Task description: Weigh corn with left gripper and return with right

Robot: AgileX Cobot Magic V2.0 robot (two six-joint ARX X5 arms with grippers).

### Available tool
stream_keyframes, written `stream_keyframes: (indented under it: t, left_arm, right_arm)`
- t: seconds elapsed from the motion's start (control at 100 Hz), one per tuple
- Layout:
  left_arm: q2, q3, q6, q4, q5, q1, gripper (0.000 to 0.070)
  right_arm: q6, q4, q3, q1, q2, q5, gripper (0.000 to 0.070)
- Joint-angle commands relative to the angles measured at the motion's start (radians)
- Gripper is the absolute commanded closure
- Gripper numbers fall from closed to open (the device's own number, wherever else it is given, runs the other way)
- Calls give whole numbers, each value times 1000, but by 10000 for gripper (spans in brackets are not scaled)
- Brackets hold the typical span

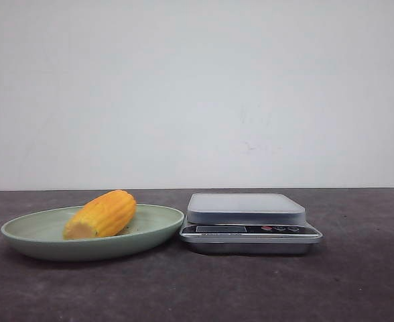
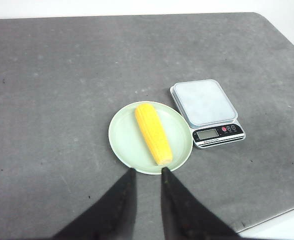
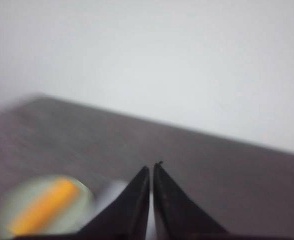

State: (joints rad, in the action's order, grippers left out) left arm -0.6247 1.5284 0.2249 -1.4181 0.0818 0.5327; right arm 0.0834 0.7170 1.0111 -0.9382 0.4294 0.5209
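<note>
The corn [image 1: 103,214] is a yellow-orange cob lying on a pale green plate [image 1: 36,236] left of a silver kitchen scale [image 1: 247,209] whose platform is bare. In the left wrist view the corn [image 2: 153,132] lies across the plate [image 2: 125,138] and the scale [image 2: 205,111] is beside it. My left gripper [image 2: 147,171] is nearly shut and empty, high above the plate's near rim. My right gripper [image 3: 151,167] is shut and empty, up in the air; its view is blurred and shows the corn [image 3: 44,206] on the plate [image 3: 79,195]. Neither gripper shows in the front view.
The dark grey table [image 1: 197,288] ends at a white wall behind. In the left wrist view the table's edge and a rounded corner [image 2: 267,20] show beyond the scale.
</note>
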Motion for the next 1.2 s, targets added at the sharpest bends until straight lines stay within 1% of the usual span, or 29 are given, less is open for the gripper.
stream_keyframes:
  t: [0.0, 0.07, 0.14, 0.27, 0.36, 0.42, 0.46, 0.5, 0.56, 0.59, 0.62, 0.66, 0.76, 0.86, 0.96, 1.04, 1.19]
  left_arm:
    - [-7, 14, 3, -24, 5, 5, 643]
    - [-7, 14, 3, -24, 5, 5, 643]
    - [-7, 14, 3, -24, 5, 5, 643]
    - [-7, 14, 3, -24, 5, 5, 643]
    - [-7, 14, 3, -24, 5, 5, 643]
    - [-7, 14, 3, -24, 5, 5, 643]
    - [-7, 14, 3, -24, 5, 5, 643]
    - [-7, 14, 3, -24, 5, 5, 643]
    - [-7, 14, 3, -24, 5, 5, 643]
    - [-7, 14, 3, -24, 5, 5, 643]
    - [-7, 14, 3, -24, 5, 5, 643]
    - [-7, 15, 3, -24, 5, 5, 643]
    - [-7, 15, 3, -22, 4, 5, 643]
    - [-7, 15, 3, -22, 4, 5, 643]
    - [-7, 15, 3, -22, 4, 5, 643]
    - [-7, 15, 3, -22, 4, 5, 643]
    - [-7, 15, 3, -22, 4, 5, 643]
  right_arm:
    - [6, 77, -24, 36, -61, -11, 693]
    - [8, 85, -109, 114, -132, -24, 693]
    - [8, 16, -225, 215, -211, -24, 693]
    - [7, -230, -471, 381, -335, -42, 693]
    - [9, -433, -653, 495, -379, -90, 693]
    - [11, -561, -774, 563, -392, -146, 693]
    - [11, -629, -847, 605, -397, -201, 693]
    - [11, -687, -915, 653, -401, -273, 693]
    - [10, -757, -1001, 723, -410, -403, 693]
    - [4, -688, -996, 752, -422, -469, 693]
    - [-7, -648, -997, 774, -426, -519, 693]
    - [-17, -612, -997, 794, -426, -560, 693]
    - [-16, -537, -997, 811, -425, -563, 693]
    - [-18, -536, -997, 812, -425, -531, 693]
    - [-19, -536, -997, 812, -425, -534, 693]
    - [-24, -538, -997, 810, -425, -555, 693]
    - [-24, -560, -997, 810, -426, -547, 693]
